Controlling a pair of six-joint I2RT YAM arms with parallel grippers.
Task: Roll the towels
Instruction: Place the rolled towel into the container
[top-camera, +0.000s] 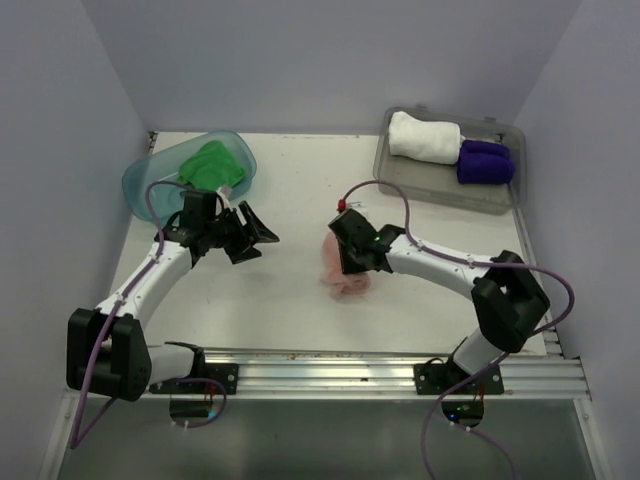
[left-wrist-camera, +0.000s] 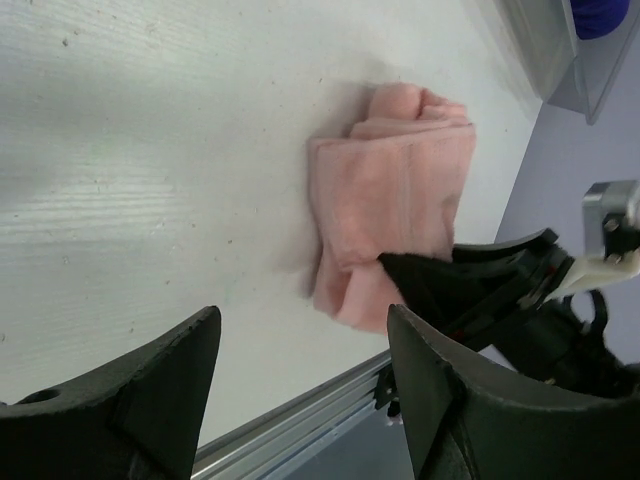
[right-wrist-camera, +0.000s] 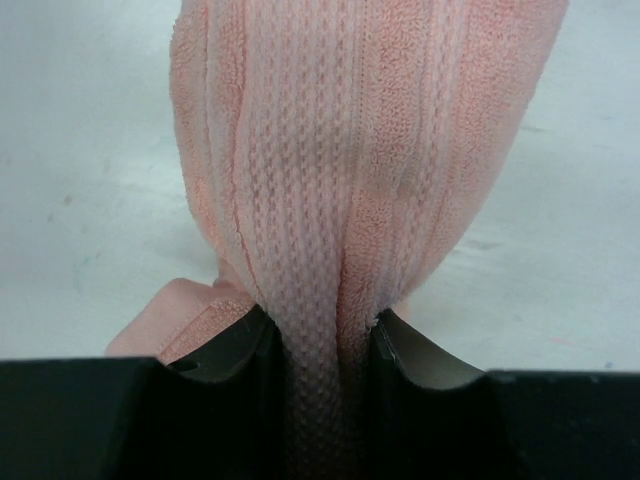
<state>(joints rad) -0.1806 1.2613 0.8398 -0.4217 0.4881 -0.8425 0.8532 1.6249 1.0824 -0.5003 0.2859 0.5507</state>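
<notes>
**Pink towel pinched in the right gripper at mid-counter**

The pink towel (top-camera: 347, 272) lay bunched on the white counter (top-camera: 290, 190), right of centre and well apart from both containers. At the back right, a grey tray (top-camera: 498, 196) held a rolled white towel (top-camera: 424, 137) with a rolled purple towel (top-camera: 485, 160) touching its right end. At the back left, a clear blue tub (top-camera: 138, 182) held a crumpled green towel (top-camera: 212, 163). The right gripper (right-wrist-camera: 322, 345) was clamped on a fold of the pink towel, the cloth squeezed between its jaws. The left gripper (left-wrist-camera: 300, 385) stood to the towel's left, jaws spread wide and holding nothing, clear of the cloth.
</notes>
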